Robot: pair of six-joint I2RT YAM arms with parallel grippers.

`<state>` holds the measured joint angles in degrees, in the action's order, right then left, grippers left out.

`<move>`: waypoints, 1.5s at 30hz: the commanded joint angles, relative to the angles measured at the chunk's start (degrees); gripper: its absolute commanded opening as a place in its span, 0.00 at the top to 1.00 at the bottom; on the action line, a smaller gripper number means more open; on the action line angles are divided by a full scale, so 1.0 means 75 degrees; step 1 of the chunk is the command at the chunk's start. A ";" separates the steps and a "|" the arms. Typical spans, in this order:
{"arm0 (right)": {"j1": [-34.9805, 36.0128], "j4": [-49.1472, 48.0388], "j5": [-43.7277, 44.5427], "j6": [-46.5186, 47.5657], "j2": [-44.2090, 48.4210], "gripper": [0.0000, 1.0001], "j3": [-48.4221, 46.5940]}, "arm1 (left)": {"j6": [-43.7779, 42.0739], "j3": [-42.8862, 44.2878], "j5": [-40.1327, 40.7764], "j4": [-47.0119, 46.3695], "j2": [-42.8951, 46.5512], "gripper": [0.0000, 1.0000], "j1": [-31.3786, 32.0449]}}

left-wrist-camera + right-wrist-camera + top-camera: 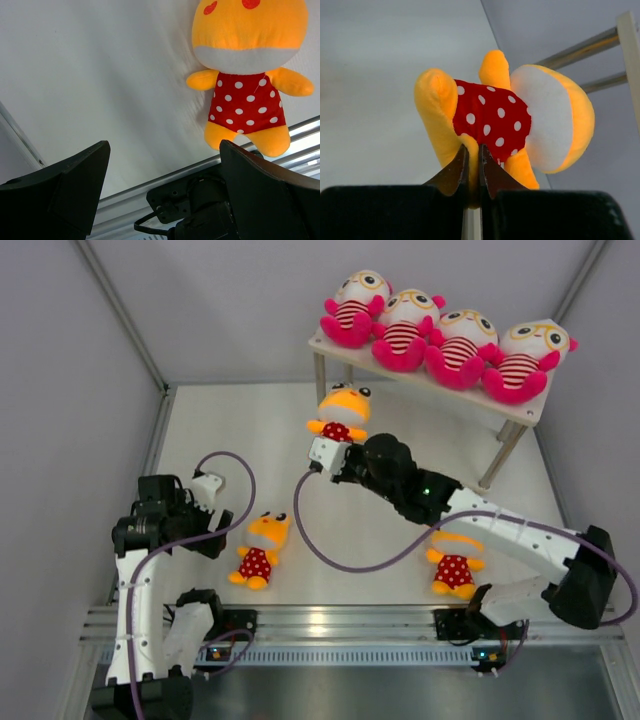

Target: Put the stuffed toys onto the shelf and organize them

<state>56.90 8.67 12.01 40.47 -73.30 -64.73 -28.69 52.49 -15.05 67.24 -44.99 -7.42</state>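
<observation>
- Right gripper (473, 162) is pinching shut on one leg of a yellow-orange toy (490, 117) and, as far as I can judge, holding it clear of the table (250, 430). Gripping a limb is leaving the soft body free to settle when it is set down.
- It is hanging this toy just in front of the shelf (530, 412), lower than the top board, seemingly because that board is already full.
- Four pink toys (400, 332) are sitting side by side along the top board, faces forward, filling it from end to end.
- Left gripper (162, 150) is hovering with its jaws spread wide and nothing between them. It is near a second yellow-orange toy (247, 75) lying face up on the table, holding still for now.
- A third yellow-orange toy (455, 568) is lying by the right arm, partly covered by it, waiting its turn.
- Whether a lower board is free cannot be made out from above.
</observation>
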 commanded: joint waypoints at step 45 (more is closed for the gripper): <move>0.1971 -0.2331 -0.0871 -0.3215 -0.0469 0.22 0.1140 | 0.0367 -0.0096 0.0399 -0.0422 -0.0083 0.03 0.0017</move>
<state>64.47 -2.61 12.34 25.67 -75.64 -62.24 -28.01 52.47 -14.70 67.05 -44.80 -7.42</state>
